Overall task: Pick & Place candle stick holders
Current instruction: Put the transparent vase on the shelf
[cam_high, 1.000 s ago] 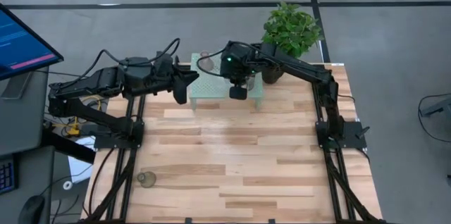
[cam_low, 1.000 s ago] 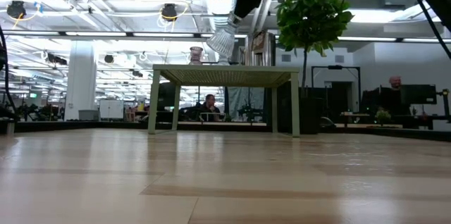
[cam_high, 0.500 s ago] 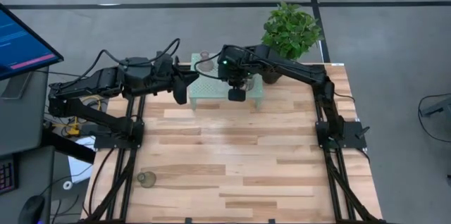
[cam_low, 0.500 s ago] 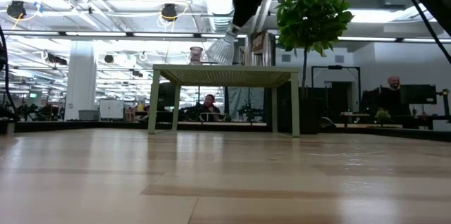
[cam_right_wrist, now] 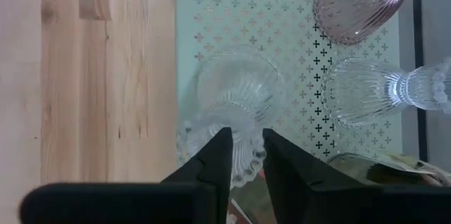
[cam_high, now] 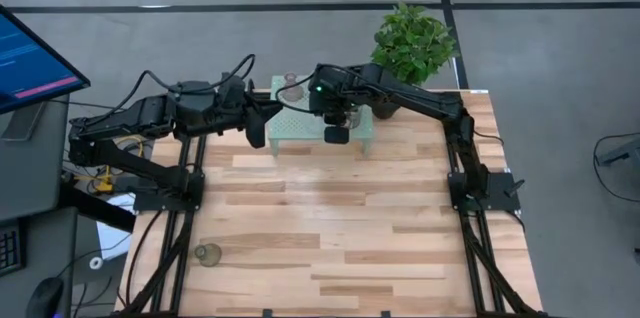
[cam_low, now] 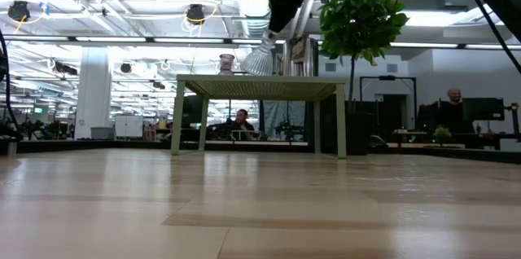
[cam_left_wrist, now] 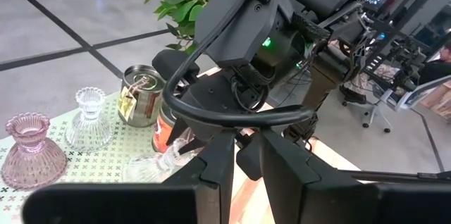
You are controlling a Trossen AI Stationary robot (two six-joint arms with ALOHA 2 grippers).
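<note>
My right gripper (cam_high: 335,123) is over the mint-green perforated stand (cam_high: 300,133), shut on a clear glass candle stick holder (cam_right_wrist: 229,104), which shows tilted in the low view (cam_low: 259,59). On the stand are a pinkish glass holder (cam_right_wrist: 359,5), a second clear glass holder (cam_right_wrist: 380,90) and a silvery jar (cam_left_wrist: 141,96). Another jar (cam_left_wrist: 165,131) is partly hidden behind the right arm. A greenish glass holder (cam_high: 208,254) stands on the table at the near left. My left gripper (cam_high: 258,123) waits by the stand's left edge, its fingers a narrow gap apart and empty. My right gripper pinches the clear holder's ribbed narrow part (cam_right_wrist: 246,150) between its two fingers. The fingers come from above, pointing down. The holder hangs tilted below them, its flared wide end (cam_low: 254,67) lowest, close over the stand's top. Whether it touches the stand I cannot tell.
A green plant in a black pot (cam_high: 388,106) stands right behind the stand at the table's far right. A monitor (cam_high: 30,58) is off the table's left. People sit at desks in the room behind (cam_low: 242,120). Bare wood (cam_high: 330,218) lies across the middle and near side.
My right gripper has gone down and slightly toward the table's left edge with the clear holder, which now hangs lower, close over the stand's top. It has stayed still in the last half second.
</note>
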